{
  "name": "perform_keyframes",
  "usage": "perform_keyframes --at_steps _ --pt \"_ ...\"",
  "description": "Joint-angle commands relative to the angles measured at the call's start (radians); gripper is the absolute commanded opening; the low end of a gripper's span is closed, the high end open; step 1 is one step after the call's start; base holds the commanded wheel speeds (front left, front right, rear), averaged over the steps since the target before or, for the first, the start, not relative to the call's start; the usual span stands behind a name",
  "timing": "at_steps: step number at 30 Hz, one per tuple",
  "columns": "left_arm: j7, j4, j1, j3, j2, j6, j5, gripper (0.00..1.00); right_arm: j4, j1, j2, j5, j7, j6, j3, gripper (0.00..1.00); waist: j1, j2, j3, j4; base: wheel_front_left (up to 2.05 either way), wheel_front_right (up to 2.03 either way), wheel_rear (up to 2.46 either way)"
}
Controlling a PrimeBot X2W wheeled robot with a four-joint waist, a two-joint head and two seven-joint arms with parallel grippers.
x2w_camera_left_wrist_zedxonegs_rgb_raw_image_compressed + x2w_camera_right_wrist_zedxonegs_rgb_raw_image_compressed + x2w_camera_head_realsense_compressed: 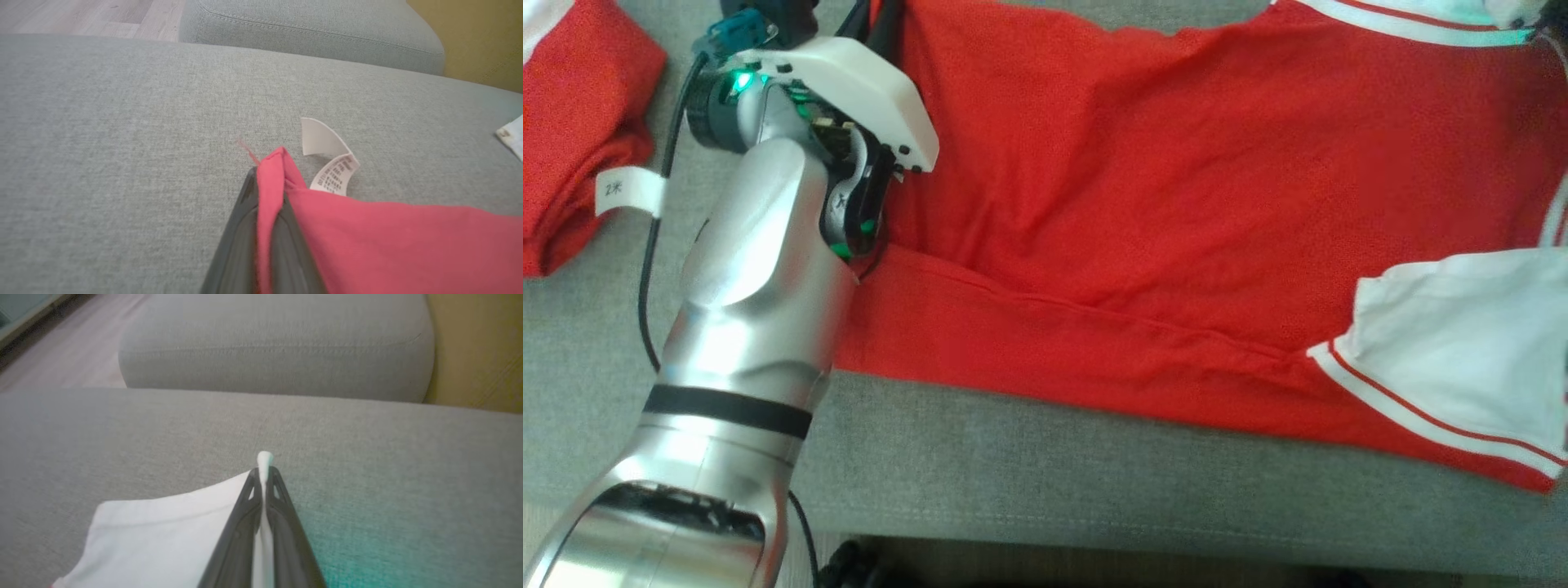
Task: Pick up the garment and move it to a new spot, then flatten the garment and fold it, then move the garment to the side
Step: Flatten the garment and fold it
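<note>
From my station I see the garment, a red shirt with white sleeves, lying spread across the grey sofa seat, with its body running from the left arm to the right edge of the head view. One white sleeve with a thin red stripe along its cuff is turned over the red cloth at the lower right. A long fold runs through the red cloth, near its edge closest to me. In the left wrist view the left gripper is closed tight on a corner of the red cloth, which stands up between the two dark fingers and comes out a little above the tips. Just beside this corner a white care label curls up from the cloth, with small print on it. In the right wrist view the right gripper is pressed together on a thin edge of white cloth; a small point of this cloth sticks out past the tips, and the rest of the white part lies flat on the seat to the left of the fingers. At the far left of the head view a second red garment lies folded on the seat, apart from the first one. Behind the seat, both wrist views show another grey cushion, a wooden floor and a yellow wall.
</note>
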State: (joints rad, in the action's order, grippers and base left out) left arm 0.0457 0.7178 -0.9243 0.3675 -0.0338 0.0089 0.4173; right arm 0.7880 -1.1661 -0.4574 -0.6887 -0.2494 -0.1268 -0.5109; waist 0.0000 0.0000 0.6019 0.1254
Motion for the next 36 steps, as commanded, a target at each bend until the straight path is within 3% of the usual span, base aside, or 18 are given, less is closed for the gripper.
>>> perform_keyframes --at_steps 1,15,23,29,36 --pt "0.006 -0.017 0.007 -0.029 -0.041 0.0 0.009 0.0 -0.045 0.032 -0.019 -0.018 0.041 -0.004 -0.004 0.0 0.0 0.0 -0.024 -0.015 0.0 0.0 0.0" --pt "-0.017 -0.096 0.104 -0.068 -0.115 0.011 0.057 0.0 -0.188 0.198 -0.087 -0.114 0.26 -0.004 -0.052 0.0 0.0 0.0 -0.169 -0.078 0.0 0.0 0.0" --pt "-0.036 -0.213 0.256 -0.118 -0.121 -0.003 0.154 0.0 -0.305 0.41 -0.111 -0.139 0.335 -0.004 -0.051 0.0 0.0 0.0 -0.23 -0.105 0.0 0.0 0.0" --pt "-0.058 -0.326 0.387 -0.169 -0.133 -0.012 0.237 0.0 -0.386 0.586 -0.1 -0.142 0.359 -0.004 -0.008 0.0 0.0 0.0 -0.252 -0.134 0.0 0.0 0.0" --pt "-0.069 -0.481 0.573 -0.241 -0.137 0.001 0.339 0.0 -0.477 0.793 -0.041 -0.114 0.351 -0.004 0.081 0.0 0.0 0.0 -0.267 -0.16 0.0 0.0 0.0"
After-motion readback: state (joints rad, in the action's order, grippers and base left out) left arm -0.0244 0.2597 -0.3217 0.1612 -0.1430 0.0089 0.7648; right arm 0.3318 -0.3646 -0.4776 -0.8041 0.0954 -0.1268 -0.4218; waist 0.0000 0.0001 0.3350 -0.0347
